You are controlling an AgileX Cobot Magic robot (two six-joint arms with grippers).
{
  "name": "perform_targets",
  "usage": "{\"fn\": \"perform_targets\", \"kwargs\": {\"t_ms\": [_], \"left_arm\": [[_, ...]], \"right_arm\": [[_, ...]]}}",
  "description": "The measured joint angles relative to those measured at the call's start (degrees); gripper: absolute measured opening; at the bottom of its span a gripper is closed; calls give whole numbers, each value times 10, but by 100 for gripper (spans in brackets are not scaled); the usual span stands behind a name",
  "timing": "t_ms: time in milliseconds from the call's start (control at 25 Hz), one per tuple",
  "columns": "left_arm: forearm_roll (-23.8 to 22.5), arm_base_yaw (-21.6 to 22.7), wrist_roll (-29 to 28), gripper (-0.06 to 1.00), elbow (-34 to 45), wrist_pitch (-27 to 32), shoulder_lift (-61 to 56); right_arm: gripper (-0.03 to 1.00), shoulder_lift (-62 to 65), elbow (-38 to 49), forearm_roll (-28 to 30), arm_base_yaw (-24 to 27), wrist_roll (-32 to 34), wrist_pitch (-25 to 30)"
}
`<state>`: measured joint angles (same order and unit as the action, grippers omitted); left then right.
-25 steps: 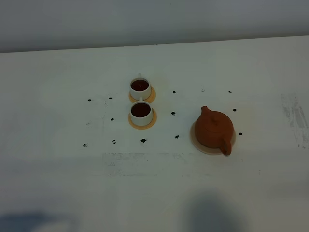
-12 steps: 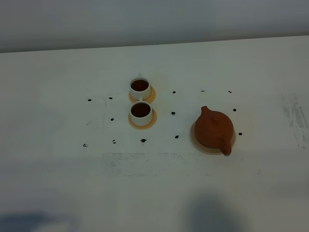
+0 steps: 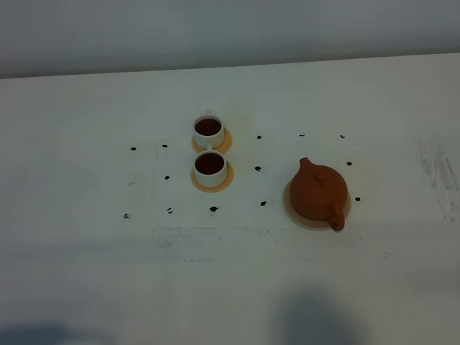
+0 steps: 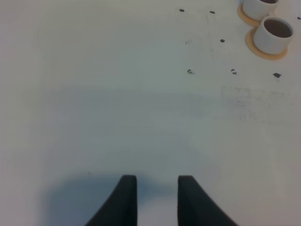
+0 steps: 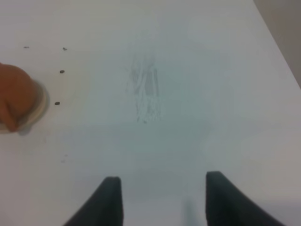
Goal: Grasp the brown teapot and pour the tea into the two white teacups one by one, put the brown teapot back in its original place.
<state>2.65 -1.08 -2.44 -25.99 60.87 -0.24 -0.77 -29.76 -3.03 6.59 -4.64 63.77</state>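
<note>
The brown teapot (image 3: 318,192) stands upright on its pale-beige coaster (image 3: 290,213), right of the middle of the table. Its edge also shows in the right wrist view (image 5: 14,96). The two white teacups, far (image 3: 208,131) and near (image 3: 210,168), stand one behind the other on orange-tan discs, and both hold dark tea. They also show in the left wrist view (image 4: 274,35). My left gripper (image 4: 157,200) is open and empty over bare table, far from the cups. My right gripper (image 5: 162,200) is open and empty, well away from the teapot. Neither gripper shows in the exterior view.
Small black marks (image 3: 257,169) dot the white table around the cups and teapot. A scuffed patch (image 3: 438,176) lies near the right edge. The table's right edge (image 5: 282,52) shows in the right wrist view.
The teapot and cups have not moved. The dark shadow at the lower left edge of the exterior view has moved slightly lower.
</note>
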Motion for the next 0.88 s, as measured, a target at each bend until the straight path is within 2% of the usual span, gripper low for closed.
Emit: {"fn": "perform_targets", "kwargs": {"t_ms": [880], "left_arm": [[0,0,0,21,0,0,0]], "right_arm": [[40,0,0,0,0,0,0]]}}
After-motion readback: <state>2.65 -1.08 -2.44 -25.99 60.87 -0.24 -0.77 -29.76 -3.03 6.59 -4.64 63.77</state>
